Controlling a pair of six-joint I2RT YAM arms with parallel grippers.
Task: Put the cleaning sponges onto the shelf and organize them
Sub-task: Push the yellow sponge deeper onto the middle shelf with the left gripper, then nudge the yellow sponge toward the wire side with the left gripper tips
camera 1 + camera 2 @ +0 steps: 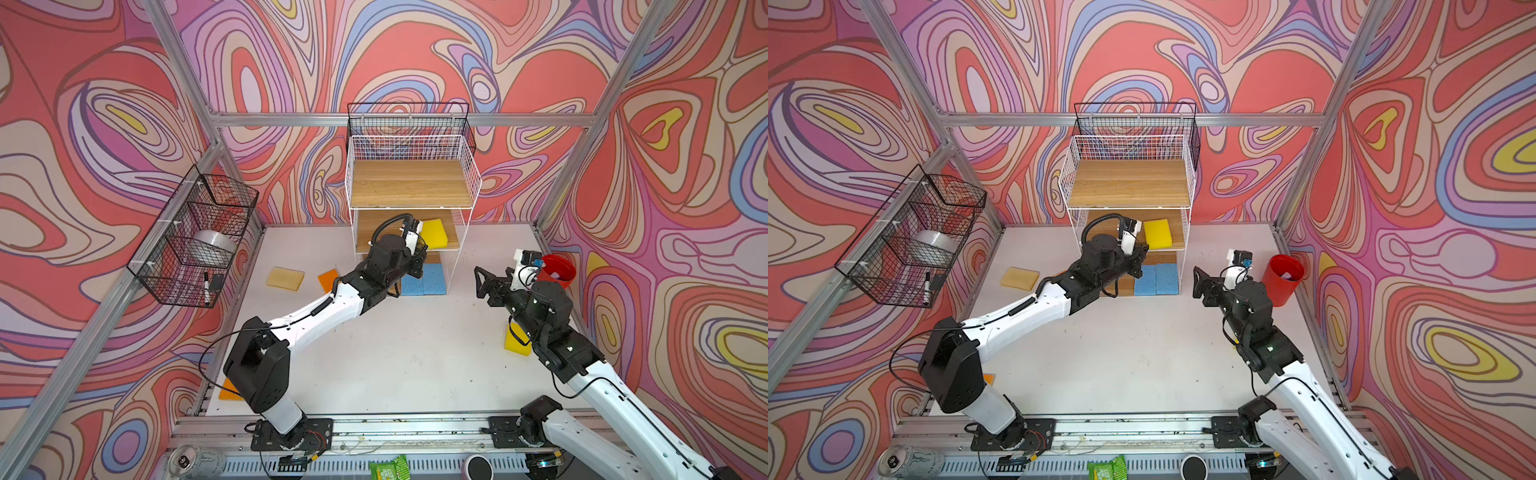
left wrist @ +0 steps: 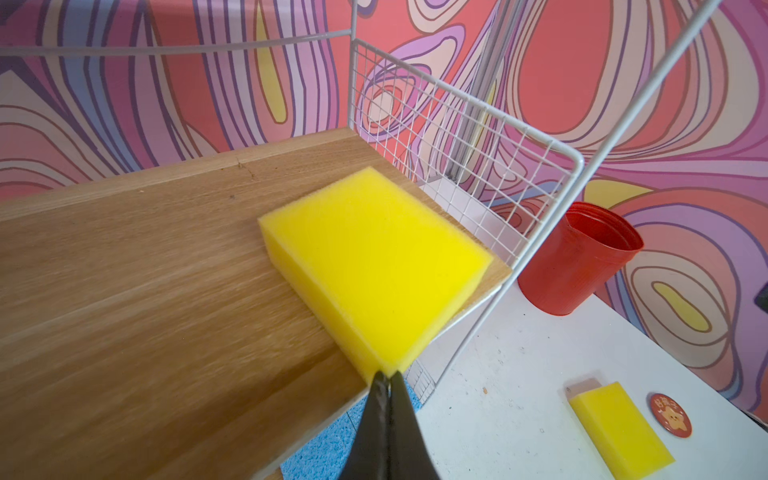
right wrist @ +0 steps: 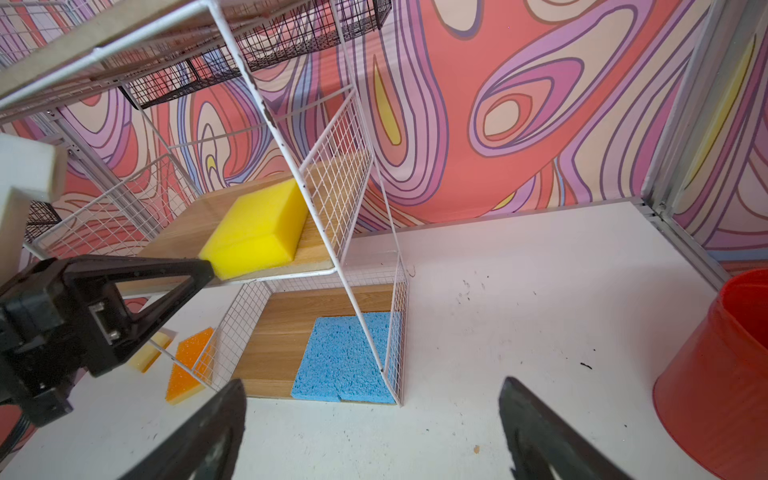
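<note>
I am on the tidying part of a placement. My left claw [image 2: 386, 376] is closed, its tips pressed together against the near corner of the yellow sponge [image 2: 374, 266]. Whether they only touch the foam or nip a sliver of it, I cannot tell from this angle. That sponge lies on the middle tier of the shelf [image 1: 411, 183], which stands at 12 o'clock on the tabletop [image 1: 395, 353]. It sits toward the tier's 3 o'clock side, skewed, with the touched corner poking past the front edge. The two light blue sponges [image 3: 345, 357] lie side by side on the bottom tier.

My right claw [image 3: 372, 386] is spread wide and holds nothing, hovering above the tabletop at about 2 o'clock.

The next move, as I judge it, is a short, gentle push toward 12 o'clock that turns the sponge square to the board and clear of the wire side. Then I back straight out.

Four sponges wait on the tabletop:
- The second yellow sponge [image 2: 619, 432] is at 4 o'clock, under my right arm.
- A tan-faced sponge [image 1: 285, 278] is at 10 o'clock, with an orange sponge [image 1: 327, 279] just beside it.
- Another orange one [image 1: 229, 392] is at 8 o'clock.
</note>
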